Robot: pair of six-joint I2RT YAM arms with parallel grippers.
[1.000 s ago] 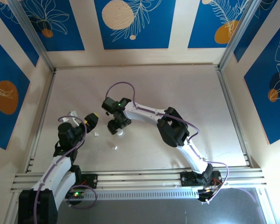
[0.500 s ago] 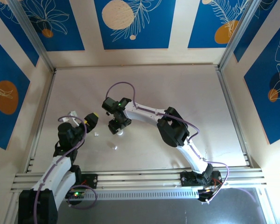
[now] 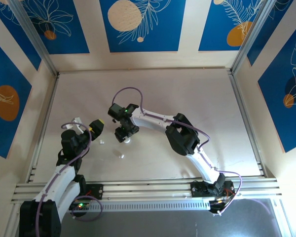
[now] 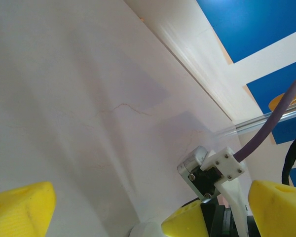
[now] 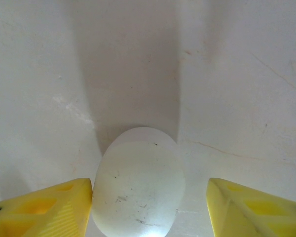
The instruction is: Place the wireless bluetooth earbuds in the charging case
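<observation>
**White case between right jaws**

I see the charging case [image 5: 138,170] at lower centre of my right wrist view. Right gripper [image 5: 149,185]: parted astride it, one finger touching, the other apart. Left gripper [image 4: 152,190]: fully released. Pale speck [image 3: 121,156], centre-left of top view: too small to identify.

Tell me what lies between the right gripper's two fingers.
A white pebble-shaped case lies between the right gripper's fingers, close against one, with bare table beside the other, seen in the right wrist view.
</observation>
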